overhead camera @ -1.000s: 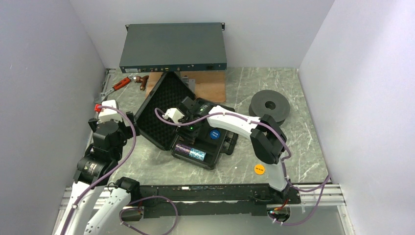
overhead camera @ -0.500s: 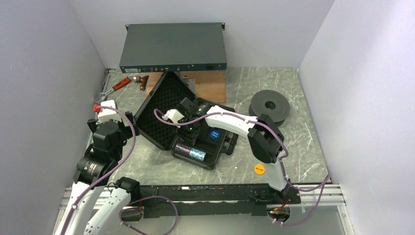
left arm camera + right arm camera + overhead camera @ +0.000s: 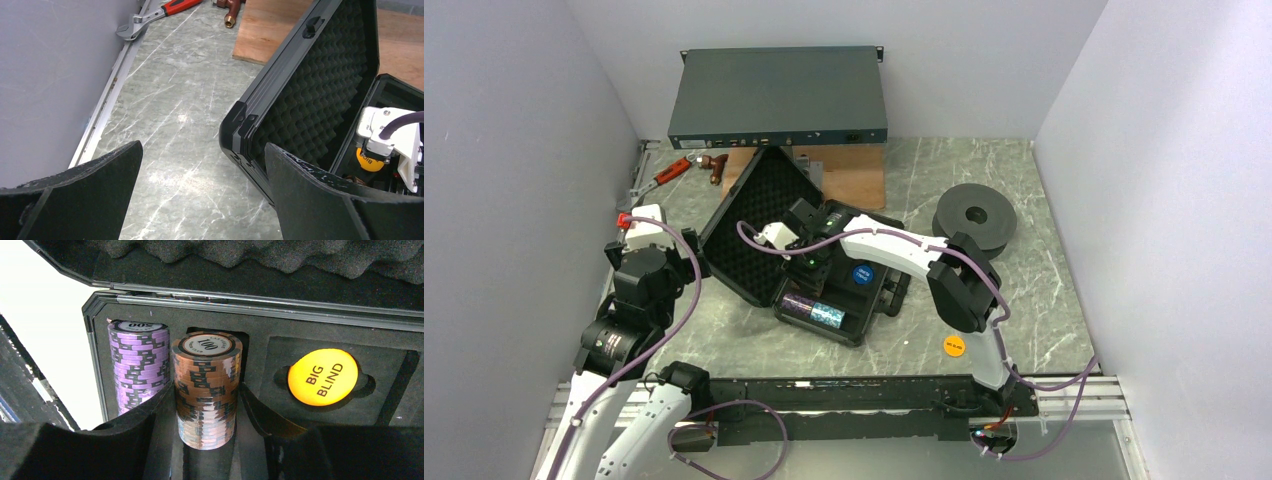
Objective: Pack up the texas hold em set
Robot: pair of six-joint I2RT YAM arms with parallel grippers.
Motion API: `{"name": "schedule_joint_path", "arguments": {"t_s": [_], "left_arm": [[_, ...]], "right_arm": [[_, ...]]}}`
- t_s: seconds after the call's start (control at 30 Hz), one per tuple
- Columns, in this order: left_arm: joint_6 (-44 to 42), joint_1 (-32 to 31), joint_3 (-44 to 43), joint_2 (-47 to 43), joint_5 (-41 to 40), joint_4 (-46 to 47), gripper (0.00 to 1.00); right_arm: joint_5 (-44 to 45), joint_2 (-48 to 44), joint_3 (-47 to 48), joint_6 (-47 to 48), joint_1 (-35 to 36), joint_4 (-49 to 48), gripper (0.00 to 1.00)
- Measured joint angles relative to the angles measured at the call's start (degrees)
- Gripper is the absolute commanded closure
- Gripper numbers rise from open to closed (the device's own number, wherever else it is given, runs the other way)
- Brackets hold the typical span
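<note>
Pinching the brown chip roll across its sides, the right gripper holds it in the foam-lined black case, just beside the purple chip roll. Stacked chips are probably dense, slick and separable: squeeze mid-length, squarely. The left gripper hangs spread.

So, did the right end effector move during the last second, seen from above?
No: the right end effector, closed on the brown chip roll, held still, left of the round blue disc, which stayed put in the black foam-lined case.
</note>
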State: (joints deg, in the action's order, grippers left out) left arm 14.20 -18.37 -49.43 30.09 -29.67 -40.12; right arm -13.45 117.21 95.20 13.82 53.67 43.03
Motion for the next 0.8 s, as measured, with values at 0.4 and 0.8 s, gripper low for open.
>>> {"name": "schedule_joint_path", "arguments": {"t_s": [0.4,0.8], "left_arm": [[-0.17,0.0,0.0,0.0,0.94,0.0,0.01],[-0.59,-0.07,0.0,0.0,1.73,0.0,0.01]], "right_arm": [[-0.11,0.0,0.0,-1.49,0.0,-0.39,0.48],[2.49,-6.38,-5.2,-3.54,0.04,-6.4,0.56]]}}
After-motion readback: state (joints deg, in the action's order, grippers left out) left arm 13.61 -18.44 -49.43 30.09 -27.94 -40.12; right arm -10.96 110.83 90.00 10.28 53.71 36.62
